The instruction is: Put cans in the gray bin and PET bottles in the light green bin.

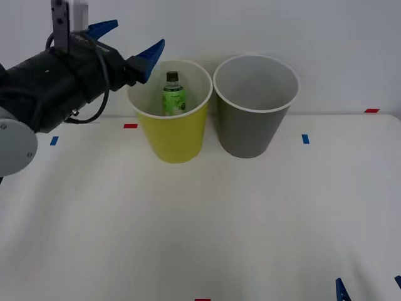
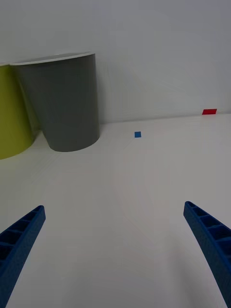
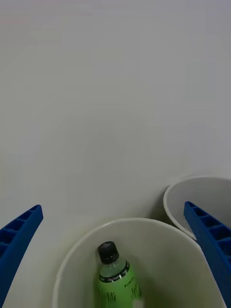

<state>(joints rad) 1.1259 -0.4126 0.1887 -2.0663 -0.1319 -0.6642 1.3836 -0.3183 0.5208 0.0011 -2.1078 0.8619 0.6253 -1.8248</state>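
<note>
My left pincer (image 1: 128,45) hangs spread apart and empty just beside the light green bin (image 1: 172,139), where the PET bottle (image 1: 173,94) stands upright inside, probably light, smooth and slightly squashy, best gripped around its labelled middle.

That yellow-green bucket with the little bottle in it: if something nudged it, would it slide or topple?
The light green bin looks like thin plastic, so it is probably light and would likely slide on the smooth white table. It tapers to a narrow base, so a push near its rim might tip it. The PET bottle inside adds only slight weight.
</note>
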